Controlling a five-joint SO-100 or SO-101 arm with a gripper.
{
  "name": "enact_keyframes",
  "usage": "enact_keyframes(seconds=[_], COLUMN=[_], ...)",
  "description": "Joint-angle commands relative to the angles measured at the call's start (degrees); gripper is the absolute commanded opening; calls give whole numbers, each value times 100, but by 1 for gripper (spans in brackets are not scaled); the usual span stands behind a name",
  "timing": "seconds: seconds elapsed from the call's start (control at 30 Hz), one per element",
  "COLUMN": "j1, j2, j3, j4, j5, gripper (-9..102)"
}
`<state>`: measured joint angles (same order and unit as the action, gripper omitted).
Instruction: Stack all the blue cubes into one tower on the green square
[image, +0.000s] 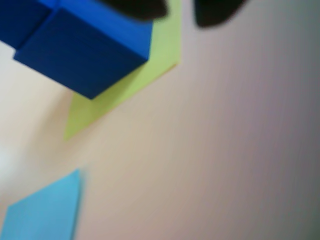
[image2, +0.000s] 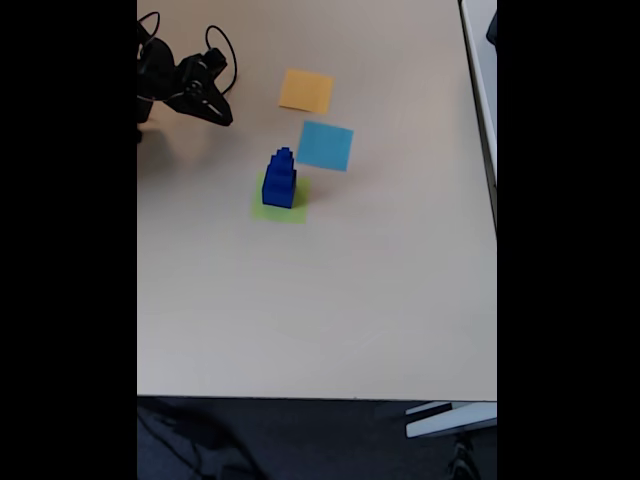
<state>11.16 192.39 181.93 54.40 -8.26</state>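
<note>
The blue cubes (image2: 279, 180) stand as one tower on the green square (image2: 266, 211), largest at the bottom, smallest on top. My gripper (image2: 222, 112) hangs well apart from them, empty; I cannot tell how wide its fingers stand. The cubes look stiff and light, best pinched across two flat opposite sides, gently, since the tower would topple easily.

The blue cubes (image2: 279, 181) are deep, plain dark blue. The green square (image2: 266, 209) is lime. Nearby squares are light blue (image2: 325, 145) and orange (image2: 306, 91). The table (image2: 330, 300) looks beige; the gripper (image2: 222, 113) seems black.
</note>
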Motion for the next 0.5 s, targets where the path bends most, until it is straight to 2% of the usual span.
enact_keyframes(seconds=[0.0,0.47], j1=[18,26], j2=[132,132], j3=[35,35], j4=[18,35], j5=[-44,-26], gripper=[0,4])
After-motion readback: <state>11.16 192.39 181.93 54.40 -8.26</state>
